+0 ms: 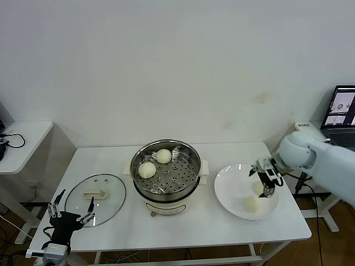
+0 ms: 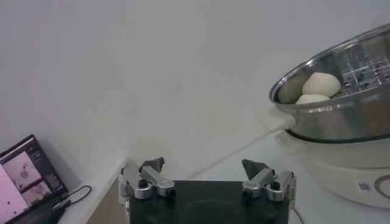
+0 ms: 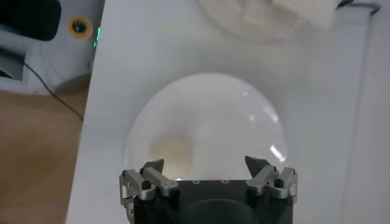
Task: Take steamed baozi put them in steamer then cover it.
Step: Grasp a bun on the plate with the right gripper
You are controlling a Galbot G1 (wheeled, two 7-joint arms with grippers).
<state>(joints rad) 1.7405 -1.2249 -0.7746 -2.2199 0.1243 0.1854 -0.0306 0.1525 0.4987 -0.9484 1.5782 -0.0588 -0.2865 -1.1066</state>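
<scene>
Nearest the head camera, the left tool [image 1: 71,213] is parked at the counter's [image 1: 194,221] front left corner, fingers spread and empty, beside the glass lid [image 1: 95,198] lying flat; the right tool [image 1: 268,185] is reached down over the white plate [image 1: 233,191], fingers apart and holding nothing, among two buns [image 1: 252,204]; two more buns [image 1: 147,169] are seen in the steamer [image 1: 166,172] at the counter's middle; a laptop [image 1: 340,113] stands at far right.

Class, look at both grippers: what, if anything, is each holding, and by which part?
Nothing is held. The right gripper hangs open above the plate, over one baozi. The left gripper sits open near the cover.
</scene>
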